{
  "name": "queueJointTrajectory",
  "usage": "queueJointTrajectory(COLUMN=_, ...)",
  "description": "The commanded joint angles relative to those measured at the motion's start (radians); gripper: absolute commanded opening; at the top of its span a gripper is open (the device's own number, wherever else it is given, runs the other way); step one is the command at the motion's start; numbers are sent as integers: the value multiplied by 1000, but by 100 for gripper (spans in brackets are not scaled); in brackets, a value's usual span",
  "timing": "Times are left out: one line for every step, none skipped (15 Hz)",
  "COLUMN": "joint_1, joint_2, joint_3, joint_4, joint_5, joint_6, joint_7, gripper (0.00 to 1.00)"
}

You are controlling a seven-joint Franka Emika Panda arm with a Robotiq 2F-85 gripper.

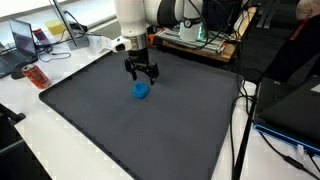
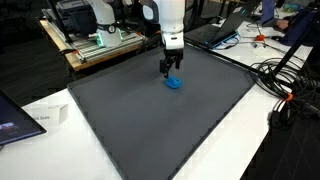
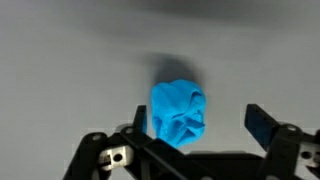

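Observation:
A crumpled bright blue cloth [image 3: 178, 112] lies on the dark grey mat [image 1: 120, 120]; it shows in both exterior views [image 1: 141, 90] [image 2: 174, 82]. My gripper [image 3: 200, 120] hangs just above it with the jaws spread wide and nothing gripped. In the wrist view the cloth sits between the fingers, close to the left finger [image 3: 140, 120], with bare mat between it and the right finger [image 3: 262, 122]. In the exterior views the gripper [image 1: 141, 76] [image 2: 170, 70] points straight down over the cloth.
A wooden board with electronics [image 2: 95, 40] stands behind the mat. Laptops and an orange object [image 1: 36, 76] lie on the white table to one side. Cables [image 2: 285, 85] and a black case [image 1: 290, 105] lie past the mat's other edge.

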Motion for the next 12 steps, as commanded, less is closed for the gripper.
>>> queueJointTrajectory(joint_1=-15, joint_2=40, joint_3=10, joint_4=40, joint_5=-74, joint_6=-10, joint_7=31, gripper=100)
queueJointTrajectory(joint_1=-8, joint_2=48, joint_3=2, joint_4=45, joint_5=-98, joint_6=1, joint_7=36, gripper=100)
queueJointTrajectory(joint_1=-1, joint_2=56, joint_3=-6, joint_4=51, joint_5=-124, joint_6=-1, joint_7=40, gripper=100)
queueJointTrajectory(joint_1=4, joint_2=63, joint_3=-14, joint_4=56, joint_5=-157, joint_6=-3, joint_7=39, gripper=100)
queueJointTrajectory(joint_1=2, joint_2=69, joint_3=-13, joint_4=60, joint_5=-180, joint_6=2, joint_7=28, gripper=100)
queueJointTrajectory(joint_1=-1, joint_2=72, joint_3=-14, joint_4=60, joint_5=-207, joint_6=14, joint_7=12, gripper=100)
queueJointTrajectory(joint_1=-2, joint_2=75, joint_3=-15, joint_4=60, joint_5=-233, joint_6=24, joint_7=3, gripper=100)
queueJointTrajectory(joint_1=-9, joint_2=74, joint_3=-9, joint_4=57, joint_5=-256, joint_6=35, joint_7=-22, gripper=100)
queueJointTrajectory(joint_1=-18, joint_2=72, joint_3=-1, joint_4=54, joint_5=-272, joint_6=44, joint_7=-46, gripper=100)
queueJointTrajectory(joint_1=-26, joint_2=68, joint_3=5, joint_4=47, joint_5=-289, joint_6=59, joint_7=-74, gripper=100)
queueJointTrajectory(joint_1=-39, joint_2=64, joint_3=17, joint_4=42, joint_5=-296, joint_6=69, joint_7=-109, gripper=100)
queueJointTrajectory(joint_1=-51, joint_2=61, joint_3=27, joint_4=39, joint_5=-301, joint_6=73, joint_7=-143, gripper=100)
